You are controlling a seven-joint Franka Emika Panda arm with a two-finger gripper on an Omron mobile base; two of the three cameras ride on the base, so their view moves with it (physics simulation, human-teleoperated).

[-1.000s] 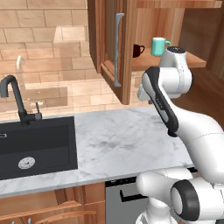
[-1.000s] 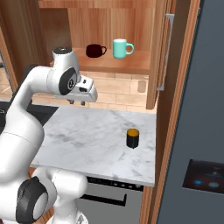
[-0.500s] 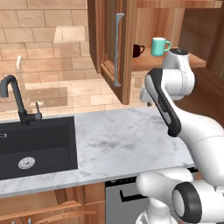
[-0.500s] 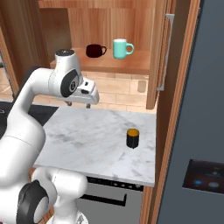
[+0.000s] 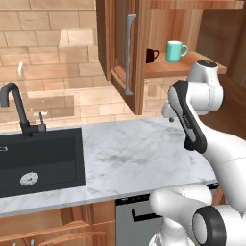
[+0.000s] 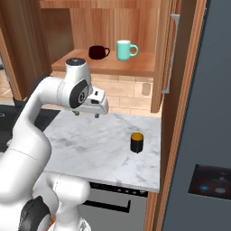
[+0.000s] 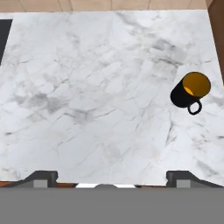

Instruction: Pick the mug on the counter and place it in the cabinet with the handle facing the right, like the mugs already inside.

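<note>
sink: a black inset sink [image 5: 41, 161] with a black faucet [image 5: 17, 108], well off to the left of the hand, set into the counter.
counter: white-grey veined marble [image 5: 139, 158], lying below the hand; in the hand view it spreads bare [image 7: 87, 96] apart from the mug.
cabinet door: reddish-brown wood, swung open, with a long grey bar handle [image 5: 129, 54]; in the left base view it stands to the left of the hand and higher.
hand: the hand [image 6: 86, 113] hangs above the counter with its fingers pointing down and spread wide apart, nothing between them; both dark fingertips [image 7: 41, 177] show far apart at the bottom of the hand view.
cabinet: its wooden shelf [image 6: 135, 67] sits above and beyond the hand, carrying a dark mug [image 6: 97, 52] and, just to its right, a teal mug [image 6: 125, 49].
mug: the small black mug [image 6: 136, 142] with a yellow-orange inside stands upright on the counter, lower than the hand and off to its right, apart from the fingers; in the hand view [image 7: 190, 91] its loop handle points toward the lower edge of the picture.
</note>
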